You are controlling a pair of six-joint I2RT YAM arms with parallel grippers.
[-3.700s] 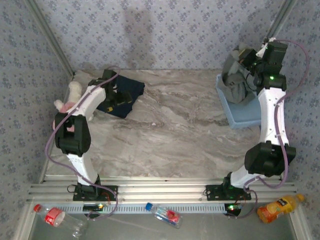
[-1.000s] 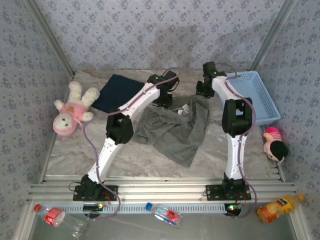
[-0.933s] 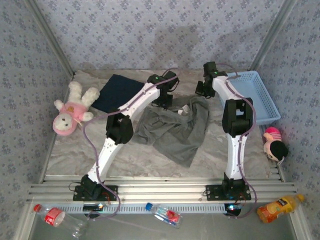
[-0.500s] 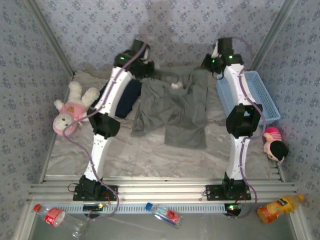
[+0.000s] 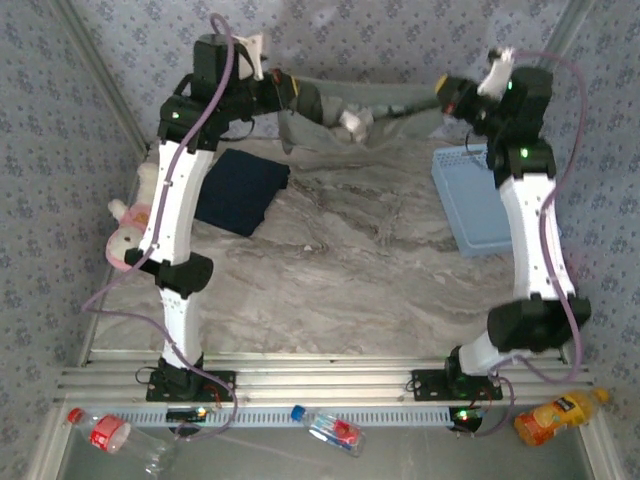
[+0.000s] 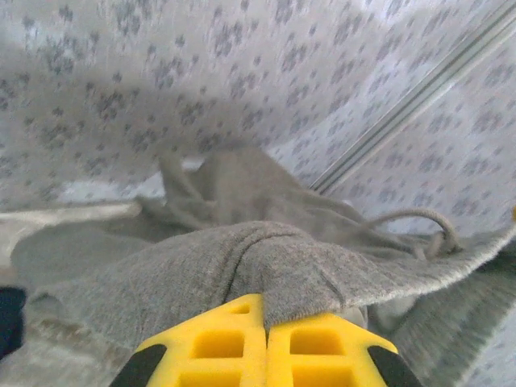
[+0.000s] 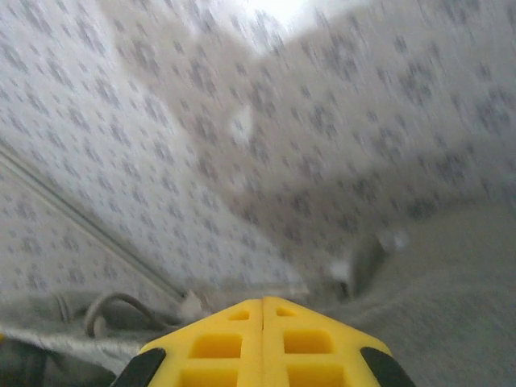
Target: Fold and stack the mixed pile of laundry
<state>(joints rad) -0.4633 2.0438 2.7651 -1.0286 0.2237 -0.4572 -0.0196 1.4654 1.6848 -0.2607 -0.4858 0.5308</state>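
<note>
The left gripper (image 6: 264, 313) is pinching the olive-grey garment (image 6: 274, 262), which stretches across to the right gripper (image 5: 447, 92), likewise clamped on it. The navy garment (image 5: 240, 190) lies flat below the left gripper.

Olive-grey garment (image 6: 282, 258): matt knitted cloth with a fine fuzzy nap, creased. Navy garment (image 5: 240, 190), upper left of the top view: dark, matt cloth lying smooth. Basket (image 5: 470, 215), right: light blue plastic mesh with a slight sheen. Table (image 5: 340, 270): marble-patterned surface, matt. Rails (image 5: 320, 383), bottom edge: ribbed bare metal, dull silver. Left gripper (image 6: 264, 314): pads (image 6: 214, 345) of smooth yellow moulded plastic with recessed cells. Plush toy (image 5: 128, 235), left edge: pink and cream pile fabric. Walls (image 5: 380, 40): matt, printed with a small repeating motif.
</note>
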